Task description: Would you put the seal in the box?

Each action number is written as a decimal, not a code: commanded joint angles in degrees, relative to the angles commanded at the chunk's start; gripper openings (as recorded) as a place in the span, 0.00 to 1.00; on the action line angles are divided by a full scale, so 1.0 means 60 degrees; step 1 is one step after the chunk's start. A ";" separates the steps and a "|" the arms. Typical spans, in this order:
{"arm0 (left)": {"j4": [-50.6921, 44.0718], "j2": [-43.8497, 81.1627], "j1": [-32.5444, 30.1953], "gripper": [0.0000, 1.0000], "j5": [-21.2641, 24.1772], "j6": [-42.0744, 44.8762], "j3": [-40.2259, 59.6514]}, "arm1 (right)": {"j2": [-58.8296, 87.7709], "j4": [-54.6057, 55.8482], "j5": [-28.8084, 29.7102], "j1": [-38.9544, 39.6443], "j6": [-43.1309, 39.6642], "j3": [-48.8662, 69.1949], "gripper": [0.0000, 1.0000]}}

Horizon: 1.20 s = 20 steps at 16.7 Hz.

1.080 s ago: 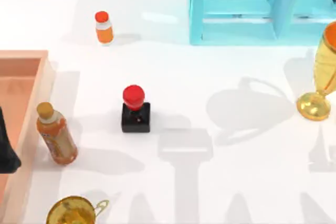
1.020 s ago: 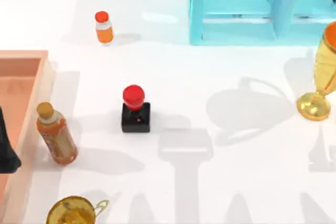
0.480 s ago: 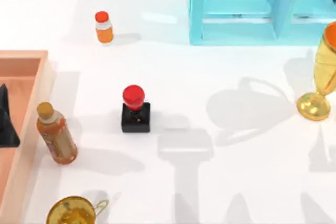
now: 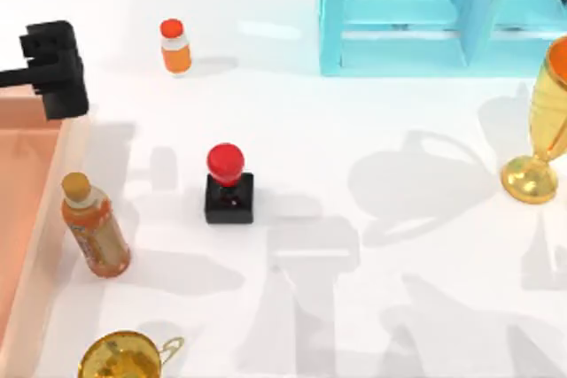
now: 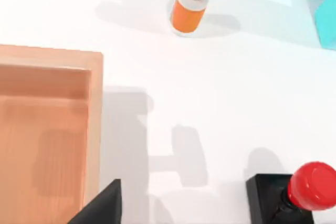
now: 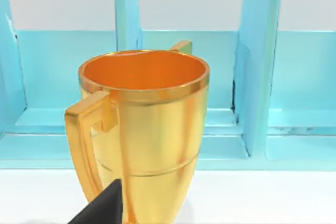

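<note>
The seal [image 4: 229, 185] stands upright near the middle of the table, a black cube base with a glossy red knob. It also shows in the left wrist view [image 5: 294, 195]. The box [image 4: 40, 99] is a salmon-orange tray at the table's left edge, seen too in the left wrist view [image 5: 94, 108]. My left gripper [image 4: 55, 73] hangs above the box's far corner, left of and beyond the seal. One black finger [image 5: 102, 211] shows off to the side with nothing against it, so the jaws stand open and empty.
A tan-capped orange bottle [image 4: 93, 227] stands beside the box wall, a small red-capped bottle [image 4: 175, 46] at the back, and a gold cup [image 4: 124, 356] at the front. My right gripper's finger [image 6: 102, 208] is close to a gold trophy [image 6: 142, 129] before the light-blue shelf [image 4: 443, 11].
My left gripper has moved from low over the box at the left edge toward the far side, and is now above the box's far corner. The seal has not moved.
</note>
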 joint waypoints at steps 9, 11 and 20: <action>-0.5214 0.7650 -0.1996 1.00 -0.0003 -0.1696 0.7039 | 0.0000 0.0000 0.0000 0.0000 0.0000 0.0000 1.00; -0.6102 0.8976 -0.2335 1.00 -0.0014 -0.1943 0.8193 | 0.0000 0.0000 0.0000 0.0000 0.0000 0.0000 1.00; -0.7553 1.1132 -0.2872 1.00 -0.0049 -0.2320 1.0041 | 0.0000 0.0000 0.0000 0.0000 0.0000 0.0000 1.00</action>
